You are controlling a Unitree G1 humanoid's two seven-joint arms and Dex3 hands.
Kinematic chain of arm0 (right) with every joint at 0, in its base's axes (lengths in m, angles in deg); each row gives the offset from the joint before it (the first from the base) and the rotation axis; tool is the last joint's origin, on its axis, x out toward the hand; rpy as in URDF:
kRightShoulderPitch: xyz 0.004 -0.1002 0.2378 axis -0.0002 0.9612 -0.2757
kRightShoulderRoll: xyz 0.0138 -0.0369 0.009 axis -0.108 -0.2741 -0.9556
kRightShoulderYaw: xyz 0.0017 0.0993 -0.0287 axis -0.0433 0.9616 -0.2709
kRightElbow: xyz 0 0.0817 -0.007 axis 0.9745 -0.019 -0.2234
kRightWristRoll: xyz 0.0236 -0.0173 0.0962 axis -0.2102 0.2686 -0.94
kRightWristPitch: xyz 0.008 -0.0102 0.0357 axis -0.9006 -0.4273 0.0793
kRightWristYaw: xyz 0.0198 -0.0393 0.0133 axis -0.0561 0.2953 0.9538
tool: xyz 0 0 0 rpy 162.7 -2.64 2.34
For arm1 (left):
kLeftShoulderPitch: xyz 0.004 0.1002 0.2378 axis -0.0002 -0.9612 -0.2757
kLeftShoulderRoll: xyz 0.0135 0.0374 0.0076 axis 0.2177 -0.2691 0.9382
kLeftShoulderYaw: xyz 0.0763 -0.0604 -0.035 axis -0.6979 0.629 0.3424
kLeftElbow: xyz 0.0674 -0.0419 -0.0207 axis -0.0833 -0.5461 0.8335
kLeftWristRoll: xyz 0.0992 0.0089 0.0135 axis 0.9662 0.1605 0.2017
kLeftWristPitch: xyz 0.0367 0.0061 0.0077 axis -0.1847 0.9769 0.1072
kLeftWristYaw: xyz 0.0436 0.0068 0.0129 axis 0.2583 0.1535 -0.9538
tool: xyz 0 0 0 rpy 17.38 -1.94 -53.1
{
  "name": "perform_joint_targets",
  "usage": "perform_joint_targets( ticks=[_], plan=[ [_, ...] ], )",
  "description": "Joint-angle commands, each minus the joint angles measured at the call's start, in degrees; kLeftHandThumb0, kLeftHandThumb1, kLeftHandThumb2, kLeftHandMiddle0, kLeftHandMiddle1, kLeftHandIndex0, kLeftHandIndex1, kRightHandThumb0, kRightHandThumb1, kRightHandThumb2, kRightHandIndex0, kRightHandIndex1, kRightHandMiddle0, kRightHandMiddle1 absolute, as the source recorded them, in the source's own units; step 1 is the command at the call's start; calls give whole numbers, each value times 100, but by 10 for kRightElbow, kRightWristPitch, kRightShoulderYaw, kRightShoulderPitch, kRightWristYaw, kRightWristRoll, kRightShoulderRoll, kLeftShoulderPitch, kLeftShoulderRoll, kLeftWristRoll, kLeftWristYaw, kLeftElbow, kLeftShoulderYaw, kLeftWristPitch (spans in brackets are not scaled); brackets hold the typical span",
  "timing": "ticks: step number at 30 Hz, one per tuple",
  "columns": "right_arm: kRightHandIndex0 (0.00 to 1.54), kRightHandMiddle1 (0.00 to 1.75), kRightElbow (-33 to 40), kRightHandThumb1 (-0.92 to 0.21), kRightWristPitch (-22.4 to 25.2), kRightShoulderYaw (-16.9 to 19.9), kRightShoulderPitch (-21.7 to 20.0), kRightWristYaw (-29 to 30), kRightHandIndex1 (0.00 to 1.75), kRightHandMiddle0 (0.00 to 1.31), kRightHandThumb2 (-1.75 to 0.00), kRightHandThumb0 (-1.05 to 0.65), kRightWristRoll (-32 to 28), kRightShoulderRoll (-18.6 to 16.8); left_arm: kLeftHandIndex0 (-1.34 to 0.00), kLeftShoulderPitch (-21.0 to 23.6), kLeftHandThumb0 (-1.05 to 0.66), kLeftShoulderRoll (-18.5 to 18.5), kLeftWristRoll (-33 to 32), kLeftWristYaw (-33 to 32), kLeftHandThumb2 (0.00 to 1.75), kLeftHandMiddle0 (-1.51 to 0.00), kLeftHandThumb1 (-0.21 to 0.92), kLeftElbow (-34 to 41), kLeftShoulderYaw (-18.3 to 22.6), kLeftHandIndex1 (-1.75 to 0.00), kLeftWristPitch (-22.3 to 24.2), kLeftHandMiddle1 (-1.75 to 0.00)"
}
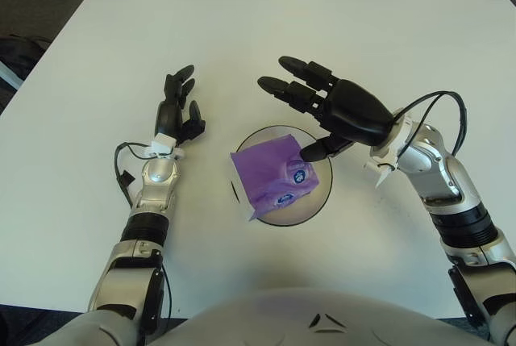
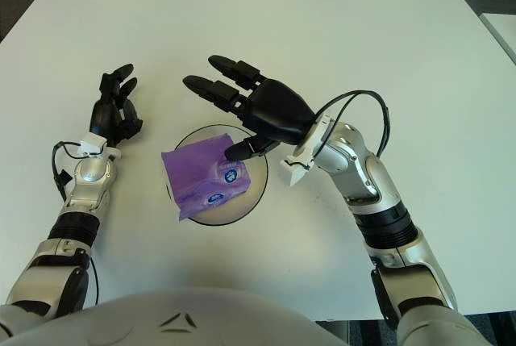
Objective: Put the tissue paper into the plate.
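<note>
Lying flat, tissue paper point(image 1: 274, 176) in plate point(image 1: 321, 193)

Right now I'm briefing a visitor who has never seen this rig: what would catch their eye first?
The purple tissue pack lying in the round plate at the middle of the white table stands out most. The black right hand hovers open just above the plate's far right edge, and the left hand shows left of the plate.

Bare table point(image 1: 266, 39) all around plate point(image 1: 318, 201)
</note>
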Motion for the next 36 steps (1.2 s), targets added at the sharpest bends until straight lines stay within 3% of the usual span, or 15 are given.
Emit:
perform_joint_targets(
  ticks=[1, 5, 7, 13, 21, 25, 29, 36],
  plan=[
    [0, 0, -13, -92, 16, 10, -17, -1, 0, 0, -93, -105, -34, -9, 0, -99, -69, -31, 14, -6, 95, -20, 92, -84, -12, -77, -1, -58],
    [0, 0, -14, -92, 55, 19, -18, -14, 0, 0, -95, -105, -82, -21, 0, -100, -69, -35, 20, -17, 94, -17, 92, -73, -13, -80, 9, -58],
    [0, 0, -30, -92, 67, 40, -25, -12, 0, 0, -94, -105, -116, -20, 0, -102, -69, -37, 24, -22, 94, -16, 92, -60, -15, -81, 17, -57],
    [2, 0, -74, -92, 81, 78, -29, 30, 1, 0, -86, -104, -122, -31, 0, -110, -70, -37, 36, -35, 94, -15, 92, -42, -19, -82, 25, -56],
    [4, 1, -182, -92, 80, 102, -42, 176, 2, 1, -72, -102, -129, -140, 0, -118, -71, -44, 29, -33, 92, -15, 92, -19, -19, -85, 37, -51],
    [6, 3, -213, -92, 75, 121, -14, 235, 3, 4, -72, -99, -152, -190, 0, -125, -69, -48, 23, -28, 90, -15, 92, -9, -19, -82, 41, -43],
    [9, 24, -230, -92, 75, 136, -1, 257, 3, 1, -78, -92, -165, -206, 0, -130, -69, -49, 21, -26, 89, -15, 92, 0, -20, -80, 46, -35],
    [13, 40, -267, -92, 67, 162, 26, 263, 4, 0, -90, -79, -207, -216, 0, -139, -70, -49, 21, -23, 88, -15, 92, 19, -21, -79, 60, -32]
  ],
)
